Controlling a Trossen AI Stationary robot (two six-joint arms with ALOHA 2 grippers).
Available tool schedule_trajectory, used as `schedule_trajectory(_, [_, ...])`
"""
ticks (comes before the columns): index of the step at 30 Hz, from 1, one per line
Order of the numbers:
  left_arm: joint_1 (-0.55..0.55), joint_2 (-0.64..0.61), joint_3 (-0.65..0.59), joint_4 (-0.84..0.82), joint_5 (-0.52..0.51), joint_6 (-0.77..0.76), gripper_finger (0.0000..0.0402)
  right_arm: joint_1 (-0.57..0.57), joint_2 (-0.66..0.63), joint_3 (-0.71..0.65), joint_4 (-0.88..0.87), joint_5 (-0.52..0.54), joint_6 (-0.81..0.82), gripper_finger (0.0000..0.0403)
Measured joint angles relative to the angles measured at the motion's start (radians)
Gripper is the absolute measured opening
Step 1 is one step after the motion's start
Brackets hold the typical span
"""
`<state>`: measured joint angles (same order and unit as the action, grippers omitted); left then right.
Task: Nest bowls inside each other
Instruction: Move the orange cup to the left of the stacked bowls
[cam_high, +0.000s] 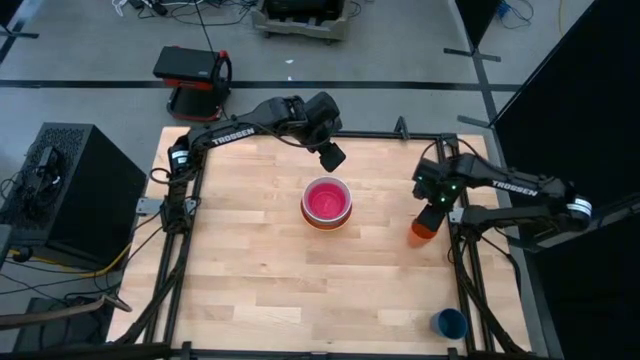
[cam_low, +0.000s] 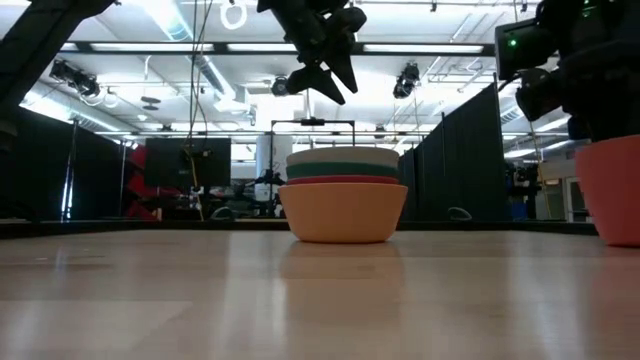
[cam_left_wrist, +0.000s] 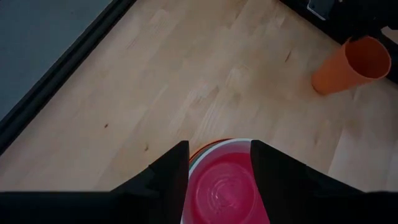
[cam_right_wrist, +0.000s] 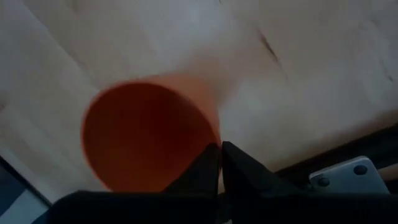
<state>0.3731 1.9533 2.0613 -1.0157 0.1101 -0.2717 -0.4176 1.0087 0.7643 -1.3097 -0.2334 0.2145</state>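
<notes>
The bowls stand nested in one stack (cam_high: 327, 202) at the table's middle: the yellow-orange bowl (cam_low: 343, 212) rests on the wood, with red-orange (cam_low: 343, 181), teal (cam_low: 343, 169) and white (cam_low: 343, 155) inside it and the pink bowl (cam_left_wrist: 222, 186) innermost. My left gripper (cam_left_wrist: 219, 149) hangs open above the stack's far side, touching nothing. At the table's right edge my right gripper (cam_right_wrist: 221, 148) points down at a small orange cup (cam_right_wrist: 146, 134) and is shut on it. My right gripper pinches the orange cup's wall at the rim (cam_right_wrist: 215, 142), with one finger inside the cup and one outside. The fingers come from above, pointing steeply down. The cup stands upright with its base on the table (cam_low: 615, 238).
A small dark blue cup (cam_high: 450, 323) stands near the table's near right corner. The black table frame (cam_high: 462, 270) runs close beside the orange cup. Bare wood lies left of and in front of the stack.
</notes>
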Motion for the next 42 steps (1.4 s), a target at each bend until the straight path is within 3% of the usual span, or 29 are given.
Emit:
schedule_trajectory(10, [-0.001,0.000,0.000,0.000,0.000,-0.001,0.0158,0.000,0.027,0.018,0.095,-0.041,0.036,0.0000])
schedule_trajectory(17, [-0.010,0.000,0.000,0.007,0.110,0.080,0.0158,-0.010,0.033,0.113,0.197,-0.060,0.073,0.0000])
schedule_trajectory(33, [-0.097,-0.018,-0.001,0.026,0.147,0.209,0.0158,-0.038,0.177,0.316,0.311,-0.085,0.066,0.0000])
schedule_trajectory(42, [-0.094,-0.087,-0.001,-0.038,0.096,0.273,0.0158,-0.039,0.290,0.471,0.342,-0.089,0.049,0.0000])
